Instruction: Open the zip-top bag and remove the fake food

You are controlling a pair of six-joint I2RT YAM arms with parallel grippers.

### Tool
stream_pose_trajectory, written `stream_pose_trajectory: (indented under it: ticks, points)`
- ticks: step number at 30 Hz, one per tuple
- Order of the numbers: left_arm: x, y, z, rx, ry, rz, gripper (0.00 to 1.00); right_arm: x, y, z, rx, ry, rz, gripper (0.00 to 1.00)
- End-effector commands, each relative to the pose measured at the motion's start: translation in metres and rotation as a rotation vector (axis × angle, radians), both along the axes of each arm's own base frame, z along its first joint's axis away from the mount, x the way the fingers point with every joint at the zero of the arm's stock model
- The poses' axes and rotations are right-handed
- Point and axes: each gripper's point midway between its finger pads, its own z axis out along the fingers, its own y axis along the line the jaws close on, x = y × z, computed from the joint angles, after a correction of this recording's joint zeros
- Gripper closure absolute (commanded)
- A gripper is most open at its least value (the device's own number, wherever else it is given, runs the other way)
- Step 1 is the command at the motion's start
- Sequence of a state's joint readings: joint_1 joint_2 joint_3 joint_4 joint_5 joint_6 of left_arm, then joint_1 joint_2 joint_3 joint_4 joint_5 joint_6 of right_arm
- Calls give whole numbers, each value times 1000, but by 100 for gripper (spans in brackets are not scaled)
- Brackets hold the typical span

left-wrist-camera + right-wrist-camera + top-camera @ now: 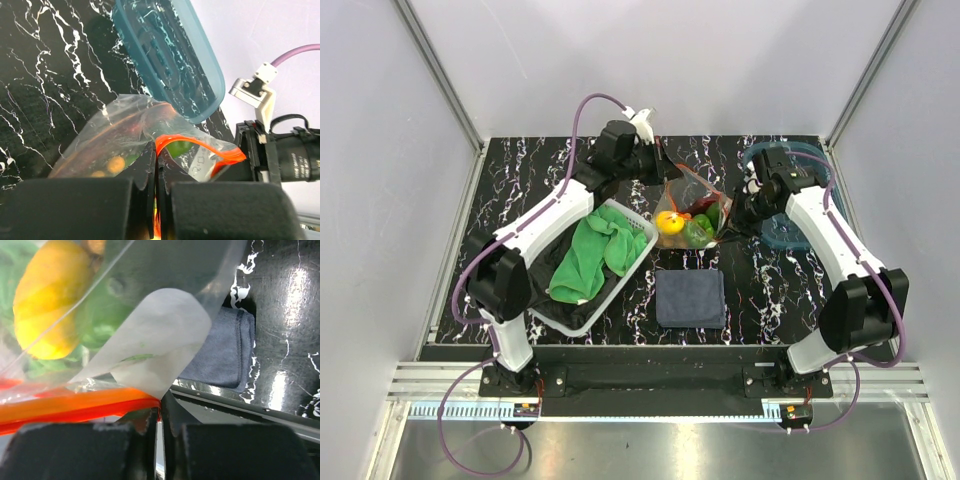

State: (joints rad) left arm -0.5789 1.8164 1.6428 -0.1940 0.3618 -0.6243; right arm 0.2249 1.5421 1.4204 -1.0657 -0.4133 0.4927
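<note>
black marble-patterned table (pixel 770 290) with white veins is filling the middle of the overhead view, with pale walls around it. the left gripper (pixel 156 150) is pinching, jaws closed, a fold of the orange-red zip strip (pixel 200 145) at the lower centre of its wrist view. the right gripper (pixel 161 407) is likewise clamping the strip's end at the bottom centre of its own view.

the zip-top bag (pixel 692 205) is hanging between them, just above centre in the overhead view: thin, clear, glossy, crinkled film. the fake food is sagging low inside it, a smooth yellow lemon-like piece (pixel 47 300) beside rounded green pieces (pixel 698 232).

the opening step seems to be under way. the strip is bowing into a loop, so the mouth is probably parting, though i cannot tell whether each gripper is holding a separate lip. the next move is calling for a steady outward pull without the slick film slipping.

further out, a ridged translucent blue tray (pixel 170 55) is lying on the right, a dark blue cloth (pixel 690 298) is lying folded below the bag, and a rumpled green cloth (pixel 590 250) is sitting in a white basket (pixel 582 320).
</note>
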Motion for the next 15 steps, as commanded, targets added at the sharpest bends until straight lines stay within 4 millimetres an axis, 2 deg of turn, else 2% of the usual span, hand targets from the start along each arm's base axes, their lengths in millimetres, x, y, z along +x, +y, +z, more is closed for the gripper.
stream_pose_trajectory:
  ticks: [1,3,6,7,9,13,15]
  points:
    - [7,-7,10,-60,-30,-21,100,-13,4,-10,6,47,87,84]
    - [6,-12,14,-96,-33,-34,100,-9,0,-8,-19,34,90,73]
    - [3,-17,16,-126,-31,-62,100,-1,-5,17,-49,-49,75,59]
    - [2,-18,17,-134,-27,-70,100,4,-6,31,-52,-97,71,57]
    - [0,-21,21,-161,-40,-86,100,8,-6,49,-58,-161,75,54]
    - [-3,-23,27,-193,-41,-104,100,14,16,88,27,-272,109,53]
    - [-3,-24,28,-195,-42,-105,100,17,22,96,49,-300,112,50]
